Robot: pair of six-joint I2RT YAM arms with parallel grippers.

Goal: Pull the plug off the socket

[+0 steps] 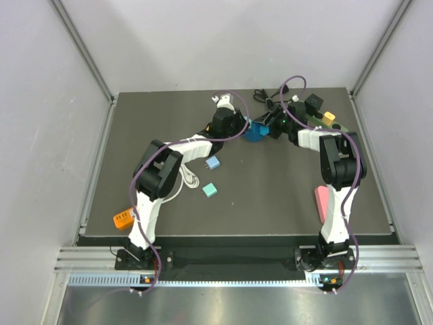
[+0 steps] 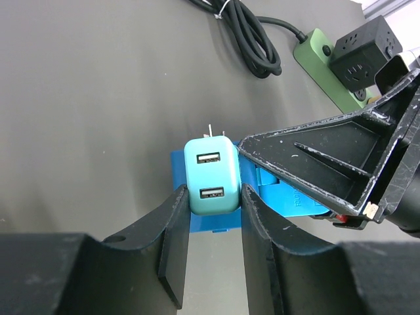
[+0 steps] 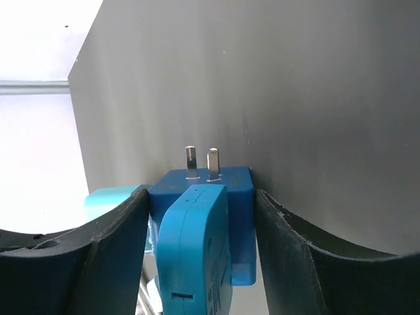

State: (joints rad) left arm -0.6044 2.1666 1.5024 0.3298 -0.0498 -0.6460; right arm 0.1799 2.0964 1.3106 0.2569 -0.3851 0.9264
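Note:
A teal USB plug (image 2: 210, 176) sits pressed against a blue adapter block (image 3: 226, 190) that has two bare metal prongs. My left gripper (image 2: 213, 193) is shut on the plug's sides. From the right, my right gripper (image 3: 202, 197) is shut on the blue block, a finger against each side. In the top view both grippers, left (image 1: 245, 127) and right (image 1: 270, 127), meet at the block (image 1: 255, 133) near the back of the mat. The green socket strip (image 2: 315, 56) lies apart at the back right. A black cube adapter (image 2: 364, 51) stands on it.
A coiled black cable (image 2: 252, 33) lies beside the strip. On the mat sit a light blue cube (image 1: 214, 162), a mint cube (image 1: 210, 190) and a white cable (image 1: 189, 177). An orange plug (image 1: 122, 219) lies at the left edge and a pink piece (image 1: 322, 202) near the right arm.

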